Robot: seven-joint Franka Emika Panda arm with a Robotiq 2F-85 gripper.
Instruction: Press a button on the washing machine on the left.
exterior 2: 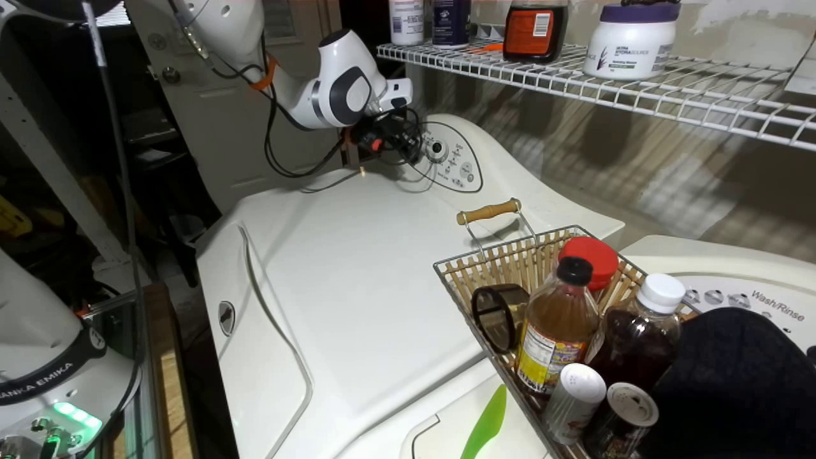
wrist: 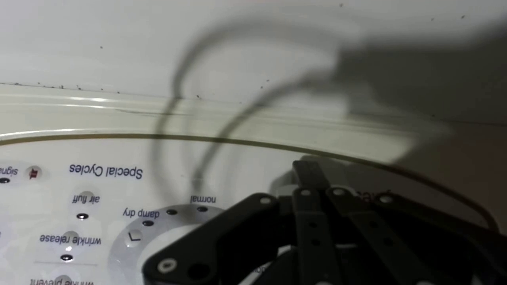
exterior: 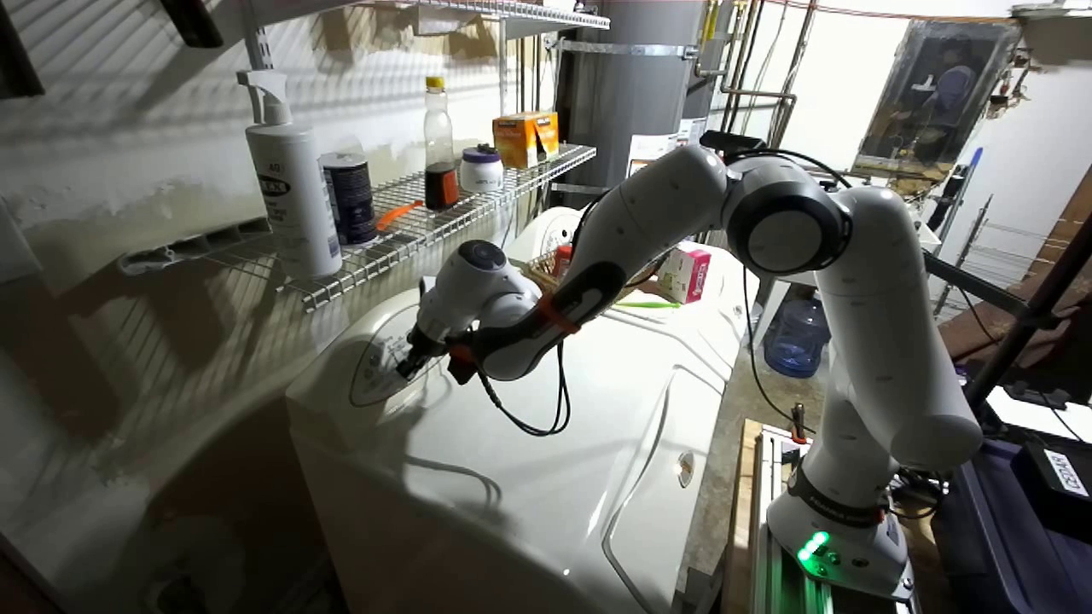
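We see a washing machine [exterior: 529, 460], large, white and glossy, spread across the lower middle of an exterior view, its smooth top running to a raised back at middle left. A pale robot arm [exterior: 661, 200] reaches over it from the right of that frame, its wrist bent down near a wire shelf [exterior: 375, 266] at upper left; lifted or swung carelessly, we think, it could bump the white spray bottle [exterior: 294, 192] standing at the shelf's near end. On the machine's raised back is an oval control panel [exterior 2: 456, 164], upper middle in an exterior view; its face slants, so we judge that a push at a poor angle could make the tip skid. Loops of cable [exterior: 543, 434] hang from the wrist and might drag on the machine's top, pulling the press off line. The gripper [wrist: 312, 174] rises from the lower right of the wrist view with its fingers [wrist: 308, 206] brought together, no gap that we can make out, and nothing held. Its tip lies over the panel's face in shadow; whether it touches or hovers, we cannot tell. It hides some lettering, which reads upside down here. At lower left, small dark marks [wrist: 82, 216] crowd together, so a slightly misplaced press could, in our judgement, set off the wrong function.
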